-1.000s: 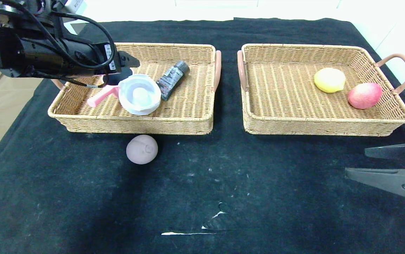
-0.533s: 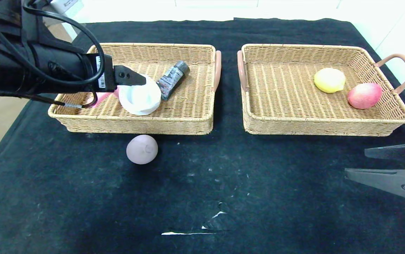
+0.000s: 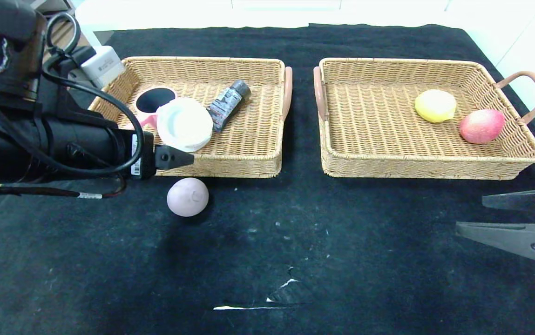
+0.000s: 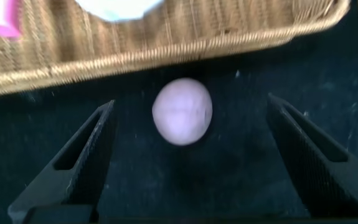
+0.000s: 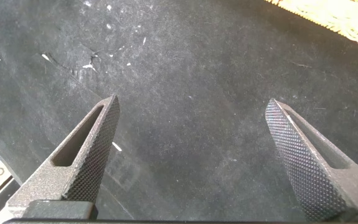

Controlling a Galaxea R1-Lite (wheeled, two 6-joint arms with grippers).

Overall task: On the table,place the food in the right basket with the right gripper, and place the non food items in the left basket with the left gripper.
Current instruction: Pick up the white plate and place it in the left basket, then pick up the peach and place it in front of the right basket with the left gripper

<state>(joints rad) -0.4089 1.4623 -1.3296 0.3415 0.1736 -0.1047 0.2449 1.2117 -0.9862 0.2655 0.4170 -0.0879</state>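
Note:
The pale mauve-grey ball lies on the table just in front of the left basket. My left gripper is open and empty, hovering at the basket's front rim just above and left of the ball. In the left wrist view the ball shows between the spread fingers of the left gripper. The black tube, pink pan and white dish lie in the left basket. The lemon and peach lie in the right basket. My right gripper is open, low at the right edge.
A white tear marks the cloth near the front middle. The right wrist view shows the open right gripper over bare black cloth, with a basket corner at the far side. The table's edge runs close behind both baskets.
My left arm has drawn back out of the left basket toward the front, uncovering the pan, and now sits over the front rim by the ball. The right arm has not moved.

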